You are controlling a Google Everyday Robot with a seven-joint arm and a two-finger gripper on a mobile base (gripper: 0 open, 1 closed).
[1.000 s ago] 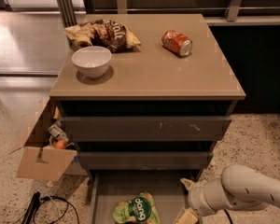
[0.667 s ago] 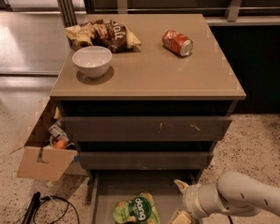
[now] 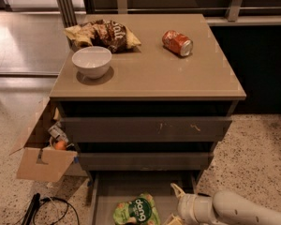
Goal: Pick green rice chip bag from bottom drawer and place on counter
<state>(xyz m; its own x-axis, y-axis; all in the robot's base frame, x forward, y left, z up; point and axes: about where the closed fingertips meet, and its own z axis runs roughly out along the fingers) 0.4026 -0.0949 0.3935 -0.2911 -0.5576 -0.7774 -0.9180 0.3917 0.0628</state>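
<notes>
The green rice chip bag (image 3: 136, 211) lies flat on the floor of the open bottom drawer (image 3: 114, 191), near its front, with the dark round label facing up. My gripper (image 3: 173, 205) is at the bottom of the view, just right of the bag and over the drawer's right part. Its two cream fingertips stand apart, open and empty. The white arm runs off to the lower right. The beige counter (image 3: 154, 76) tops the cabinet above.
On the counter stand a white bowl (image 3: 91, 62), a brown and tan chip bag (image 3: 105, 34) and a tipped orange can (image 3: 177, 42). Two shut grey drawers (image 3: 145, 128) sit above the open one. An open cardboard box (image 3: 42, 158) and black cables (image 3: 47, 209) are on the floor at left.
My gripper and arm have moved left, closer to the green bag. The bag and the things on the counter have not moved.
</notes>
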